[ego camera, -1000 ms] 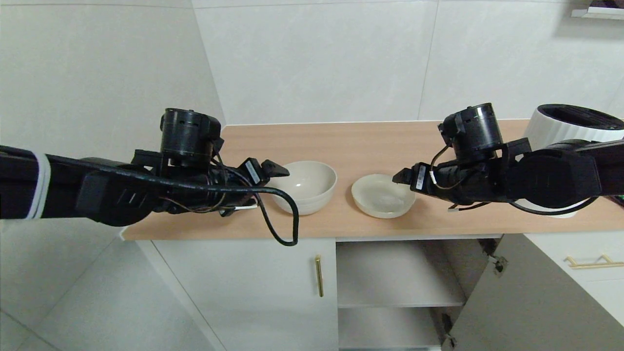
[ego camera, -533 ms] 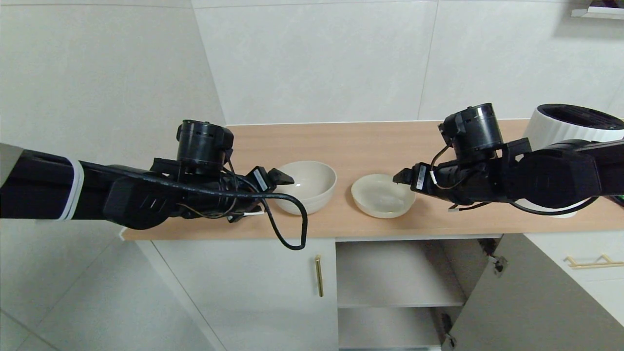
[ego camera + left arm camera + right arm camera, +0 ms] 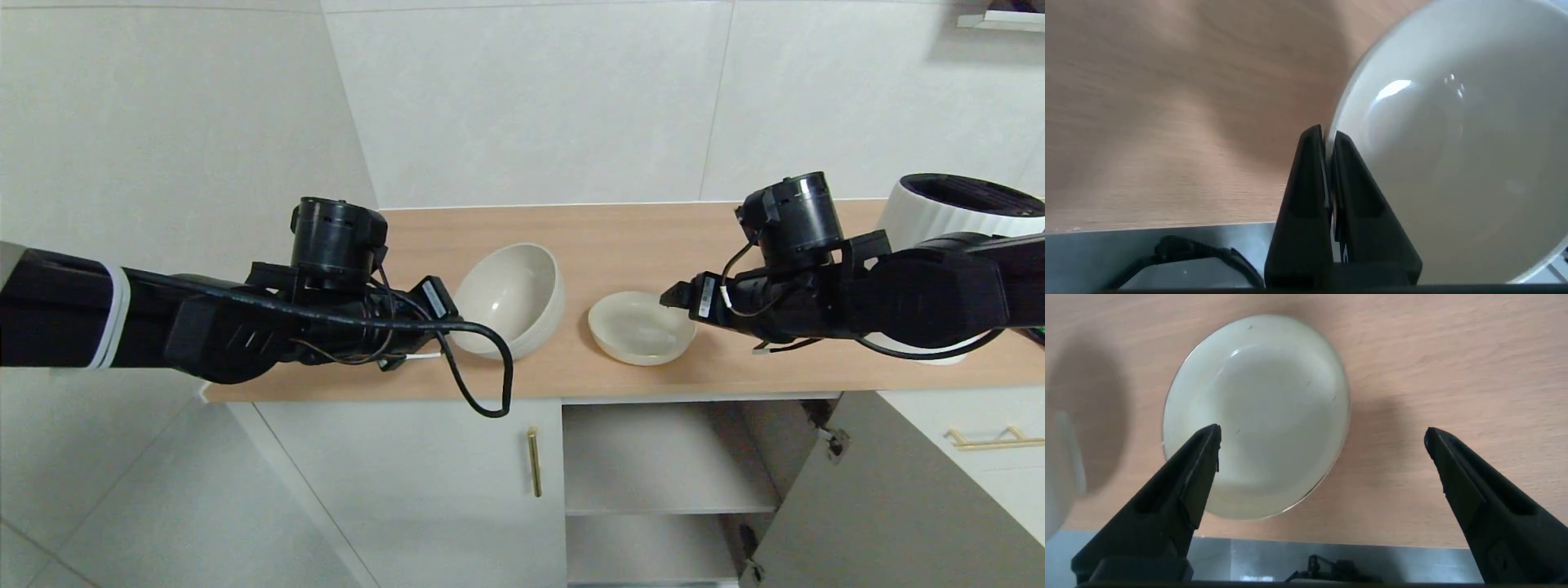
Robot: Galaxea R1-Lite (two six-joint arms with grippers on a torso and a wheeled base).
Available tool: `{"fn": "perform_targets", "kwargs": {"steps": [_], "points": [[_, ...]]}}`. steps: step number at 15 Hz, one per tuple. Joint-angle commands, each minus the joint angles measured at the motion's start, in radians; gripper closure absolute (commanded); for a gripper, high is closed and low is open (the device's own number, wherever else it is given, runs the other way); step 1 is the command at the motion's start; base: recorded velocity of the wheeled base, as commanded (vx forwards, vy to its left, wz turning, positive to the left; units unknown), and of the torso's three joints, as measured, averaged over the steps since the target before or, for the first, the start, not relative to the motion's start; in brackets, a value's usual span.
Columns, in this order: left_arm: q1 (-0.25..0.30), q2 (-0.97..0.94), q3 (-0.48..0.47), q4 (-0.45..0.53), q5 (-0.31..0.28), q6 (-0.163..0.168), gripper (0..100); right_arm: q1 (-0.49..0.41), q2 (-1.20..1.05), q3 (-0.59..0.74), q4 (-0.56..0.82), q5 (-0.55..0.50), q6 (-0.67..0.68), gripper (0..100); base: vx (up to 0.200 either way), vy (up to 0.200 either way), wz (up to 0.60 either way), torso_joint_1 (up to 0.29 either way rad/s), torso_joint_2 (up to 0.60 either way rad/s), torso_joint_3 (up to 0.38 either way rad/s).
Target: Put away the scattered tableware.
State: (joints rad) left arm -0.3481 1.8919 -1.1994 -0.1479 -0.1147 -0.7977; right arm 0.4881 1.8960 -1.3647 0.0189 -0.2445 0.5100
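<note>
The left tool [image 3: 455, 309] is pinched almost fully shut on the left rim of the bowl [image 3: 516, 296]; the left wrist view shows its two fingers [image 3: 1310, 163] with the thin wall of the bowl between them. The bowl is tipped down on that side, its mouth turned toward the left, with its right underside seemingly raised off the table [image 3: 620, 237]. Just to its right, apart from it, lies a shallow dish [image 3: 641, 328] flat on the table, near the front edge. The right tool [image 3: 673, 298] hangs over the dish's right side with its jaws wide apart and nothing in them.

Below the table, the cupboard [image 3: 661, 457] stands with its door [image 3: 865, 506] swung open to the right and bare shelves showing. A white ribbed pot [image 3: 939, 212] sits at the far right.

The step in hand looks like the lifting of the bowl, the first piece to go away. A rim grip on a smooth, deep bowl is likely to swing or slip, so the next move calls for a steady raise clear of the table, then a carry out past the near edge and down to a shelf, keeping clear of the dish.
</note>
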Motion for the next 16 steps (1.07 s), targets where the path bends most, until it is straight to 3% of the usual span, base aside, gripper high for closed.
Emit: {"fn": "perform_targets", "kwargs": {"steps": [1, 5, 16], "points": [[0.000, -0.016, 0.000, -0.001, -0.002, 0.000, 100, 0.001, 0.015, -0.004, -0.001, -0.033, -0.010, 0, 0.000, 0.000, 0.00, 0.000, 0.00, 0.000], [0.000, -0.033, 0.003, -0.001, -0.002, -0.006, 100, 0.001, 0.072, -0.030, -0.002, -0.144, -0.074, 0, 0.000, 0.000, 0.00, 0.000, 0.00, 0.000], [0.000, -0.043, 0.006, 0.001, -0.002, -0.006, 100, 0.004, 0.129, -0.030, -0.005, -0.147, -0.082, 0, 0.000, 0.000, 0.00, 0.000, 0.00, 0.000]]}}
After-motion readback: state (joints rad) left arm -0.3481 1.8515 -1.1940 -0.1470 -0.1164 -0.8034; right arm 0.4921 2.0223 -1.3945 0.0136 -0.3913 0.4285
